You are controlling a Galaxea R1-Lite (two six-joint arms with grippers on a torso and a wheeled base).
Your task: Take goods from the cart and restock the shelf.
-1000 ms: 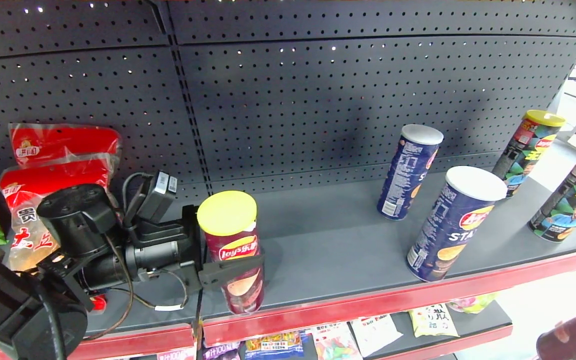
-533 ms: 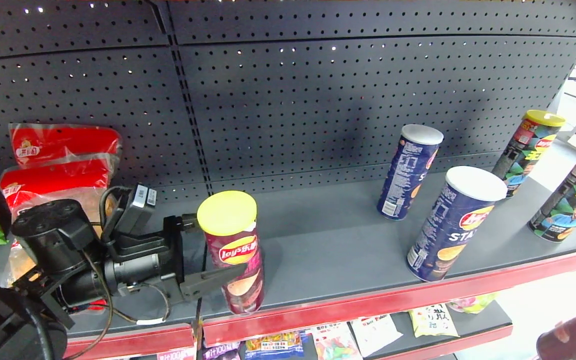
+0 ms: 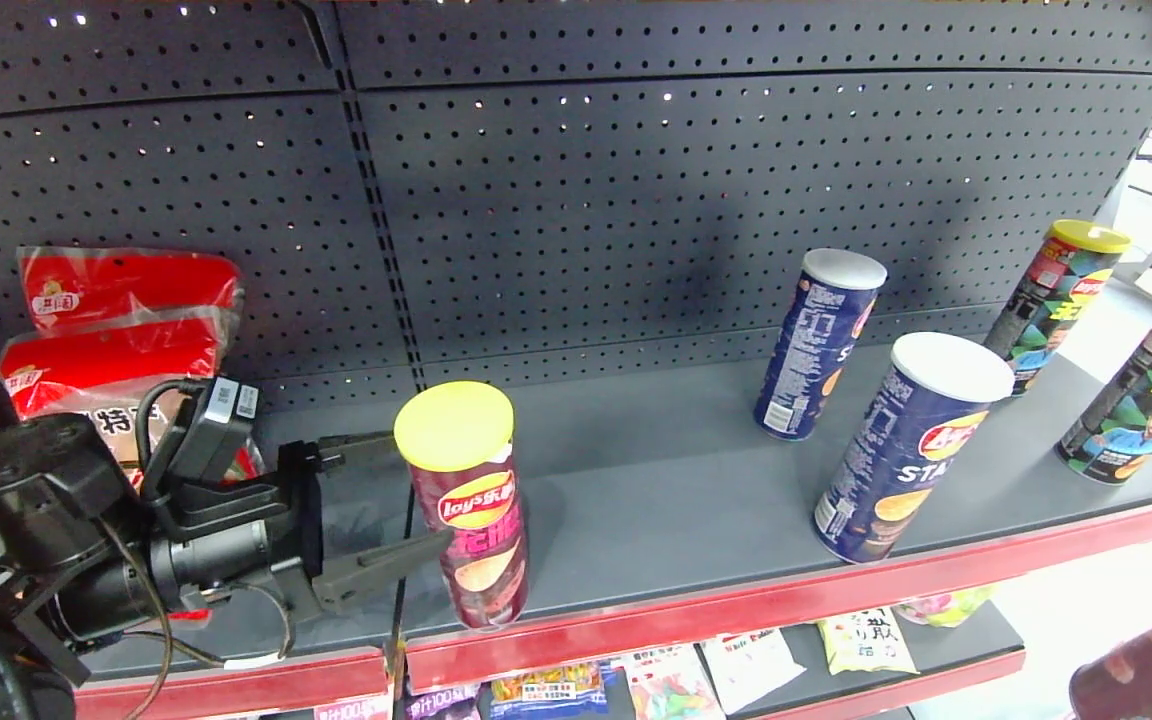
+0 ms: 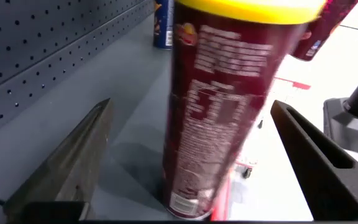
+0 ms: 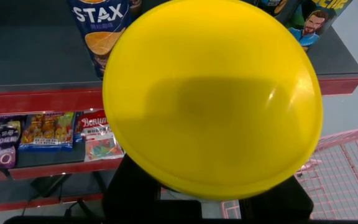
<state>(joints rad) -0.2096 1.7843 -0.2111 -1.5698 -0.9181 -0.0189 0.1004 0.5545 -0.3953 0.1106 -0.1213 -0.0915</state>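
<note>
Left tool [image 3: 418, 490] wide open beside upright maroon can [image 3: 476, 530] on shelf [image 3: 656, 500]; right tool [image 5: 207, 208] tight around yellow-lidded can [image 5: 210, 93].

light: even, brightest at right | shadow: soft on pegboard [image 3: 696, 230] | glare: faint on yellow-lidded can [image 5: 212, 93] | edges: shelf [image 3: 656, 480] bowed

I'm standing in a shop, a supermarket aisle by the look of it. My left gripper [image 3: 418, 488] is at a dark retail shelf [image 3: 656, 500] with a red front rail [image 3: 736, 605] and a perforated back panel [image 3: 636, 200]. A maroon chip can [image 3: 471, 520] stands at its fingertips, blue cans [image 3: 901, 450] stand well beyond them, and red snack bags [image 3: 116, 320] lean behind the wrist. Below the gripper, a lower shelf [image 3: 996, 625] carries small packets [image 3: 736, 670]. A pink wire cart [image 5: 347, 168] sits low by my right arm.
</note>
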